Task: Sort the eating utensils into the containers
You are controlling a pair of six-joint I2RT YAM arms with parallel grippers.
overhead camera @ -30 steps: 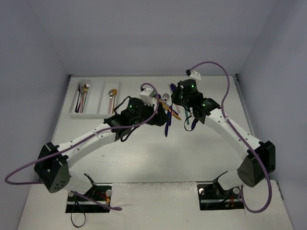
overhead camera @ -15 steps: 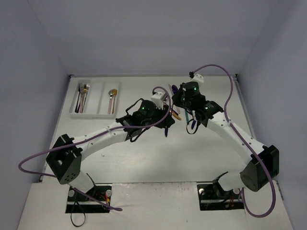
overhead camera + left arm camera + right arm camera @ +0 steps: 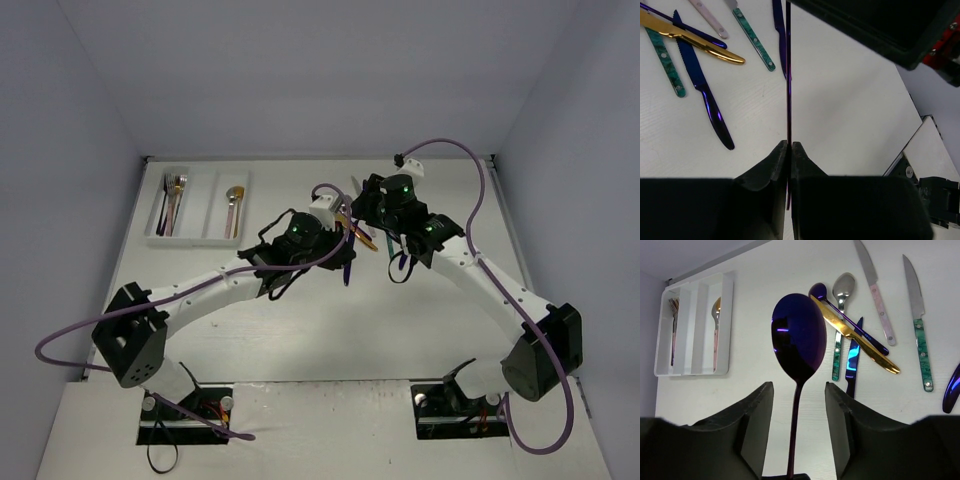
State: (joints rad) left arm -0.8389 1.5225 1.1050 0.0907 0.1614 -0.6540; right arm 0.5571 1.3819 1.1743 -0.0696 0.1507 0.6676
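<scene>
A purple spoon (image 3: 798, 337) stands between the two grippers above the table. My left gripper (image 3: 789, 143) is shut on its thin stem (image 3: 788, 75), seen edge-on in the left wrist view. My right gripper (image 3: 798, 386) is open, its pads apart on either side of the stem without touching it. From above, both grippers meet mid-table, with the spoon (image 3: 347, 268) between them. The white tray of containers (image 3: 150, 235) lies at the back left, with forks in one outer compartment and a gold spoon (image 3: 716, 310) in the other.
Loose utensils lie on the table beneath the grippers: a gold knife (image 3: 855, 335), a dark blue knife (image 3: 705, 100), a pink-handled knife (image 3: 875, 290), teal-handled knives (image 3: 917, 330) and a silver spoon (image 3: 842, 287). Purple cables loop off both arms.
My left arm reached right to the right gripper and closed on the purple spoon. The right gripper, shut on the spoon before, has opened.
</scene>
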